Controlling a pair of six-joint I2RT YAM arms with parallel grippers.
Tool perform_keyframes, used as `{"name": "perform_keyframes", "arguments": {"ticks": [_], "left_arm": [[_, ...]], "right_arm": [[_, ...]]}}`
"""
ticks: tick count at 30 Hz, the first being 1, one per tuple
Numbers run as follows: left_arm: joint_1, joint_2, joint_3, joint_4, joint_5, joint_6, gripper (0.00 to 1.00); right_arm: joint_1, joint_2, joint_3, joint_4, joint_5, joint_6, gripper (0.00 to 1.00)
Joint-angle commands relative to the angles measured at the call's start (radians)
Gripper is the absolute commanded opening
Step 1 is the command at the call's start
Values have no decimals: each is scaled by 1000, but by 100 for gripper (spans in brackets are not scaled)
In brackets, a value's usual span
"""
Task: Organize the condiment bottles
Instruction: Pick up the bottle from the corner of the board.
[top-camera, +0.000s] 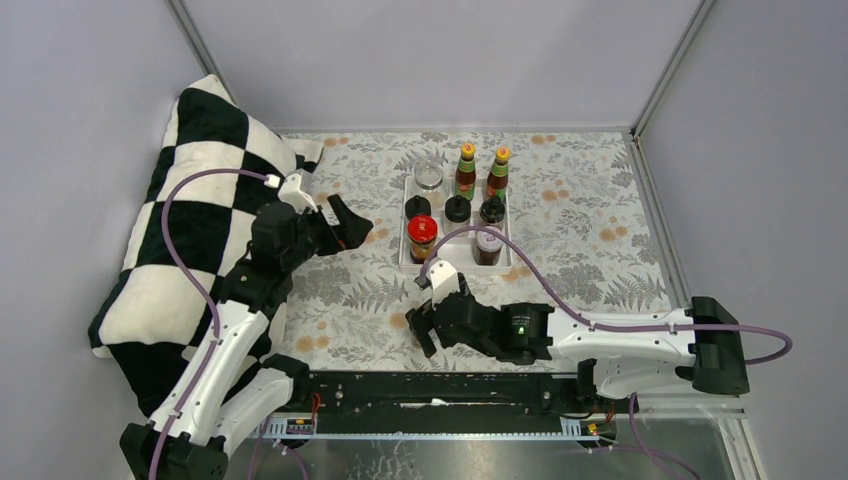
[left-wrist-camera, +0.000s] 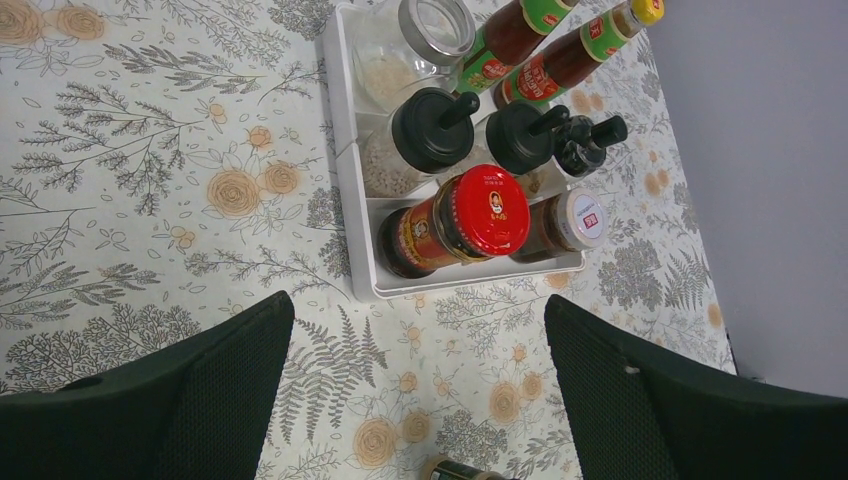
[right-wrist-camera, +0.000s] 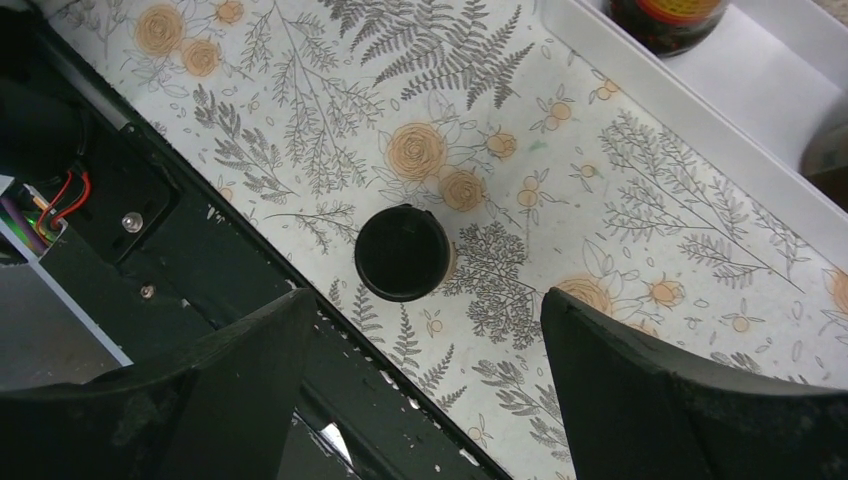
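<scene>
right tool open over the last stray jar

right tool (right-wrist-camera: 418, 322) is wide open and holding nothing. it hangs right above a small black-lidded jar (right-wrist-camera: 403, 253) that stands upright on the floral tabletop (right-wrist-camera: 300, 60), close to the black rail (right-wrist-camera: 220, 260) at the near edge and well apart from the white tray (right-wrist-camera: 690, 100). left tool (left-wrist-camera: 415, 310) is open and empty too, off to the side and facing the tray.

everything else looks sorted. two tall red-sauce bottles (top-camera: 466, 170) sit at the back next to a clear-lidded jar (top-camera: 428, 173), with three black-capped jars (top-camera: 458, 208) in the middle row. the red-lidded jar (left-wrist-camera: 480, 212) and the white-lidded jar (left-wrist-camera: 578, 220) are in front. there seems to be a bare patch between those two, so i'd guess that's the slot.

handling: my read is it's small, rigid and fairly light, with smooth round sides, so it could slip or twist if pinched off-centre. from straight above i only see the lid and can't tell glass from plastic, so i'd treat it as breakable. i'd bring the fingers down either side and take it on the body just under the lid, centred. the neighbours in the tray are packed tight, so it should go straight down into the gap.
</scene>
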Motion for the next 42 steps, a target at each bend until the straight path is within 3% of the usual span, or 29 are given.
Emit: {"name": "perform_keyframes", "arguments": {"ticks": [1,15,25,34,42], "left_arm": [[9,-14,-8,20,23,16,99],[9,-37,-15,11,28,11,99],[9,-48,-24,9,31,10,99],[9,-57,-34,10,37,9,99],[10,-73,-47,-1,49,5,99]], "right_arm": [[15,29,-30,118,-41,-31,89],[29,151,-58,212,-5,-37,79],[29,200,-22,233,26,-53,66],[29,207,-1,237,45,-58,47],[29,151,42,175,99,-77,46]]}}
